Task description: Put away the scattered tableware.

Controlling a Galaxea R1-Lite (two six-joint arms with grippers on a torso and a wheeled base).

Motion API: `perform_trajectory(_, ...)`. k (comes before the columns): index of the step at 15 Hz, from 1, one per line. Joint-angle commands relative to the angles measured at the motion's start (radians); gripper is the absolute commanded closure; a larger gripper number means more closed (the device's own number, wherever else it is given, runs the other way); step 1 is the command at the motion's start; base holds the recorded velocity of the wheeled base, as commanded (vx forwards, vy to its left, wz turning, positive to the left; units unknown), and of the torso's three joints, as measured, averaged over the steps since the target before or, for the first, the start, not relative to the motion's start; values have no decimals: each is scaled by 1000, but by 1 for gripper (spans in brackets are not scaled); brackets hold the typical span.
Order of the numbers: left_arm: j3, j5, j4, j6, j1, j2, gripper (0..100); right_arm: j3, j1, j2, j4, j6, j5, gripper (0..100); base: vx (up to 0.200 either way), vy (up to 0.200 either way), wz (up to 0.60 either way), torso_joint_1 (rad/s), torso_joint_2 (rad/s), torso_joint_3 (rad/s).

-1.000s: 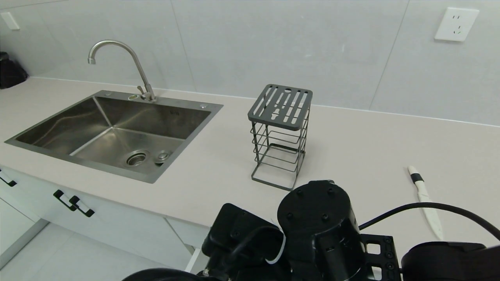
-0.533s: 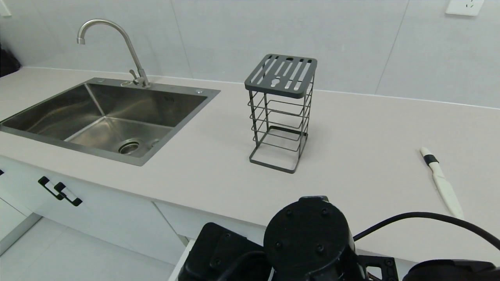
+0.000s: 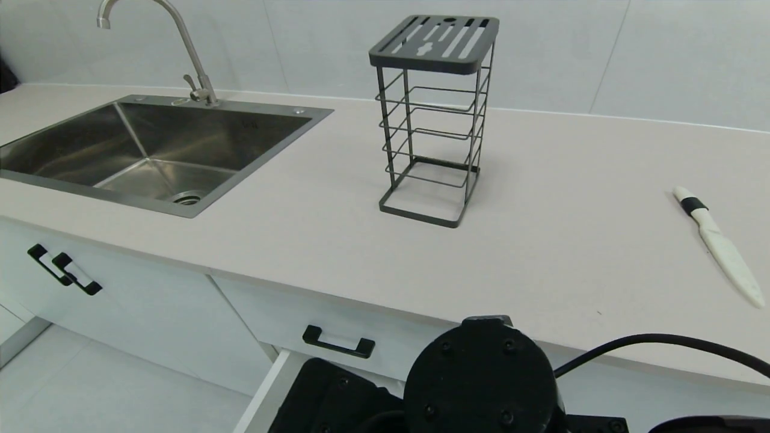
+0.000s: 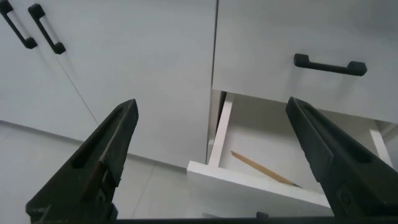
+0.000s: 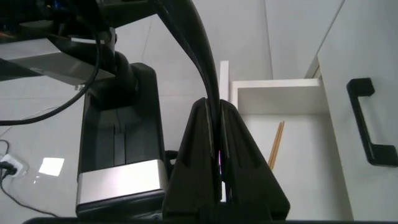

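White, smooth-fronted drawer (image 4: 249,180) is pulled open under the desk, and there's a thin wooden chopstick (image 4: 264,169) lying at an angle on its floor. The left gripper (image 4: 211,106) hangs in front of that drawer with its two dark, wedge-shaped fingers spread wide apart and nothing between them. The right gripper (image 5: 212,124) is down beside the drawer too, its fingers closed on something thin.

The closed drawer above the open one has a black bar handle (image 3: 338,343), and two more black handles (image 3: 63,269) sit on the cabinet doors off to the left.

Up top, the desk (image 3: 541,240) is a matte, pale beige slab. A knife (image 3: 716,243) lies flat near the right edge: cream coloured, a black band near the handle end, tapered tip pointing toward the front. Well apart from it, around the middle, stands a tall dark wire rack (image 3: 430,120), open-sided with a slotted flat lid. Further left is a square brushed-steel sink (image 3: 150,144) with a curved gooseneck faucet (image 3: 180,42) at its back edge. Grey tiled wall (image 3: 601,60) behind it all.
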Motion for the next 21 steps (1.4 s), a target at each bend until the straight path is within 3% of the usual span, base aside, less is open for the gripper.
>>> perform_trajectory(1,0,0,0,0,0,0,0,-4,-1,-3,-1,0,1,100,0,0,0,-256,486,232)
perform_trajectory(10,0,0,0,0,0,0,0,-33,-9,0,39,-5,-9,100,0,0,0,-239,366,139)
perform_trajectory(21,0,0,0,0,0,0,0,-26,-35,23,42,-11,-8,100,0,0,0,-14,79,26)
